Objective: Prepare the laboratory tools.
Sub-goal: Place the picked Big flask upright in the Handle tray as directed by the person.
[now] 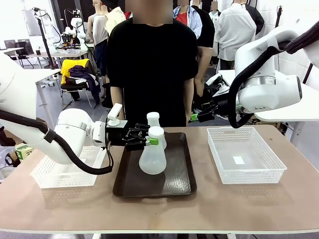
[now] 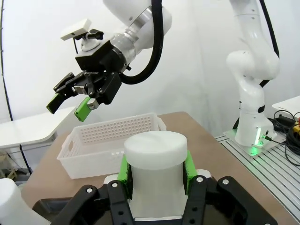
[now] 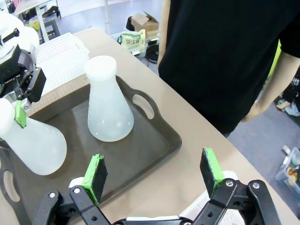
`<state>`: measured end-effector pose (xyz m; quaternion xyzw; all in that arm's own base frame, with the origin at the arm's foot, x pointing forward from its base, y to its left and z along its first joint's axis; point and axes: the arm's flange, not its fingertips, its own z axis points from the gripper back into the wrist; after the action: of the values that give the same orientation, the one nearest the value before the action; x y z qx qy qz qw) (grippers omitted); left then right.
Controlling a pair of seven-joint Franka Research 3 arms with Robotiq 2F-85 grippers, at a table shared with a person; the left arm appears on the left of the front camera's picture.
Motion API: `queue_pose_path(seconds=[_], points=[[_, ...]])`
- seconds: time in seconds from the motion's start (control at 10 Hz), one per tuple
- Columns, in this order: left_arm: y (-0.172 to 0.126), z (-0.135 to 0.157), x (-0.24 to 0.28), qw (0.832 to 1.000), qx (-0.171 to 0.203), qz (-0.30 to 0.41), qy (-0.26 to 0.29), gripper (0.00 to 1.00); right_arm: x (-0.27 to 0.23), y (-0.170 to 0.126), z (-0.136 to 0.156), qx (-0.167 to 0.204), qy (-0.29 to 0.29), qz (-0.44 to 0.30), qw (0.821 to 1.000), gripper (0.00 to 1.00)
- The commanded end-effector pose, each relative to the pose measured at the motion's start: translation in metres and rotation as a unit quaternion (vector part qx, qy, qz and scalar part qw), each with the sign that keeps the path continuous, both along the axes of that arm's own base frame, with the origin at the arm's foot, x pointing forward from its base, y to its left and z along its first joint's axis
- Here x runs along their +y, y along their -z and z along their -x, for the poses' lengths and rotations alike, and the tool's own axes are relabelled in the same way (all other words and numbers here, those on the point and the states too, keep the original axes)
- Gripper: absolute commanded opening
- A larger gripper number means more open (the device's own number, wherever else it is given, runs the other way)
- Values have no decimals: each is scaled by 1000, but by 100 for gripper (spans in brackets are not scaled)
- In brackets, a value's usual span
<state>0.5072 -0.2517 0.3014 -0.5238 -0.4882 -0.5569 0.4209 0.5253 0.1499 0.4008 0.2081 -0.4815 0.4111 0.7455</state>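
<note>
Two flasks on the brown tray (image 1: 172, 185): left gripper (image 1: 149, 141) clamped on the near flask's (image 1: 152, 158) neck, far flask (image 1: 153, 121) free, right gripper (image 1: 195, 117) spread wide, holding nothing.

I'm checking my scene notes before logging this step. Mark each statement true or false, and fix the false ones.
1. The left gripper is shut on the near flask at its neck. True.
2. The right gripper holds the far flask. False: it is open and holds nothing.
3. Both flasks stand in a white basket. False: they are upright over the dark tray.
4. A white basket sits to the tray's right in the front view. True.
</note>
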Motion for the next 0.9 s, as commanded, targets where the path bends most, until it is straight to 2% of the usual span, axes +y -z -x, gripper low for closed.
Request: queue_pose_path(seconds=[0.0,0.5,0.8], points=[[4,-6,-1,1000,7,10,-12,2,0,0,1,1,1,0,1000,100],[12,-9,1,1000,21,-9,-4,98,0,0,1,1,1,0,1000,100],[13,-7,2,998,53,-45,1,100,0,0,1,1,1,0,1000,100]])
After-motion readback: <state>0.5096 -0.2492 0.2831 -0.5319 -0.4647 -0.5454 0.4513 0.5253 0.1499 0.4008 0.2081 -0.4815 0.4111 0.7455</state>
